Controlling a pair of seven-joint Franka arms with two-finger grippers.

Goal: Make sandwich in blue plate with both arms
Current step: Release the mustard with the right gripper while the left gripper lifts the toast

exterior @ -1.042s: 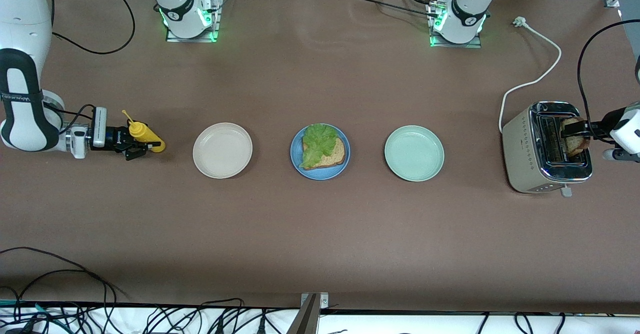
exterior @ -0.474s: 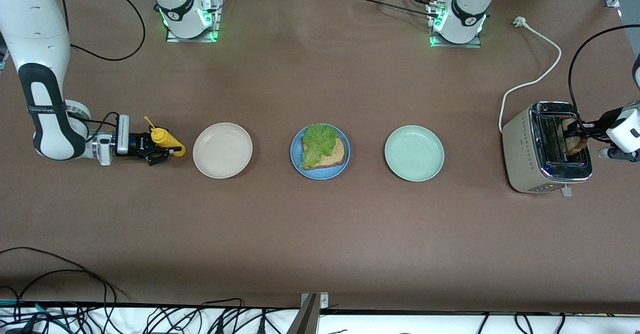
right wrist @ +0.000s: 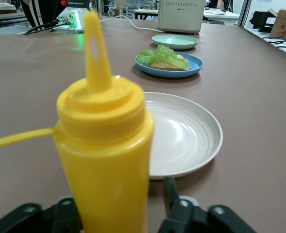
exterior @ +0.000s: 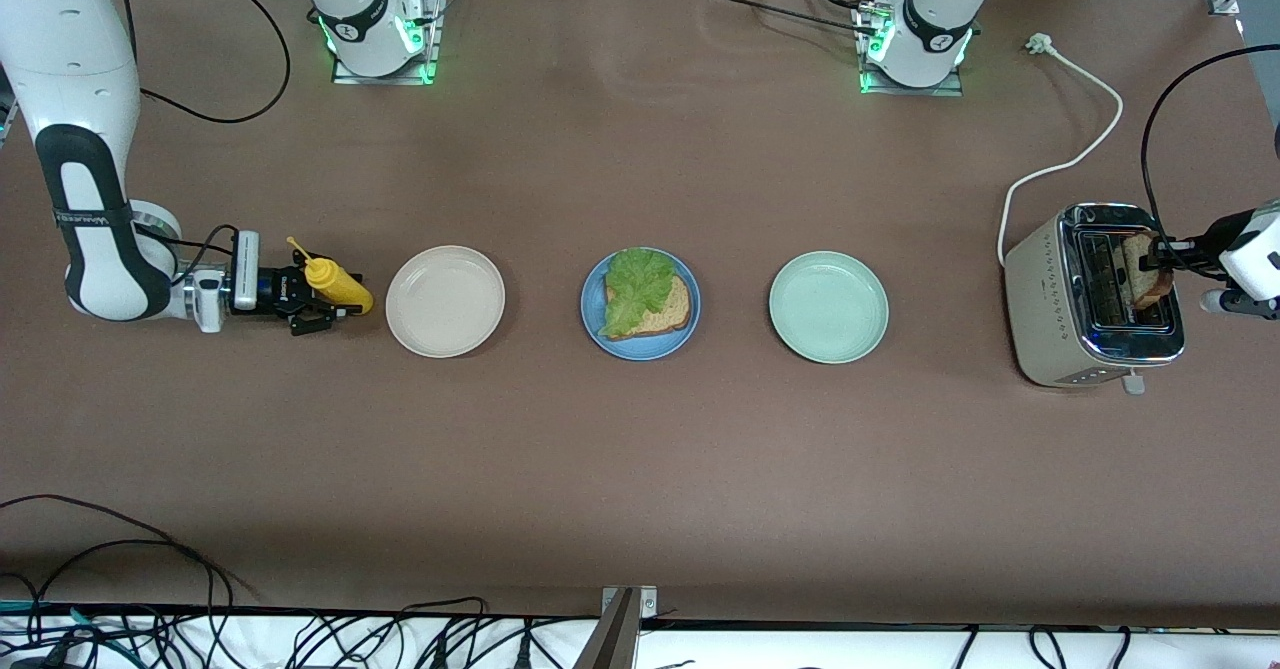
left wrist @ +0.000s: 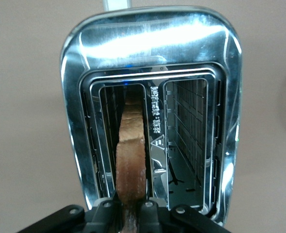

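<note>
The blue plate (exterior: 640, 351) in the middle of the table holds one brown bread slice (exterior: 672, 311) with a green lettuce leaf (exterior: 635, 284) on it; it also shows in the right wrist view (right wrist: 193, 65). My left gripper (exterior: 1160, 254) is shut on a second bread slice (exterior: 1140, 277), partly raised out of a toaster slot. In the left wrist view the slice (left wrist: 130, 155) stands on edge in the gripper (left wrist: 131, 213). My right gripper (exterior: 318, 309) is open beside the beige plate, around a yellow squeeze bottle (exterior: 335, 287) (right wrist: 104, 145), with a gap at one finger (right wrist: 169, 194).
The beige toaster (exterior: 1060, 299) stands at the left arm's end, its white cord (exterior: 1080, 149) trailing toward the bases. A beige plate (exterior: 445, 301) and a mint-green plate (exterior: 828, 307) flank the blue one. Black cables (exterior: 100, 549) lie at the edge nearest the camera.
My right arm carried the yellow bottle toward the beige plate, then nearly stopped. My left gripper has closed on the bread slice in the toaster slot.
</note>
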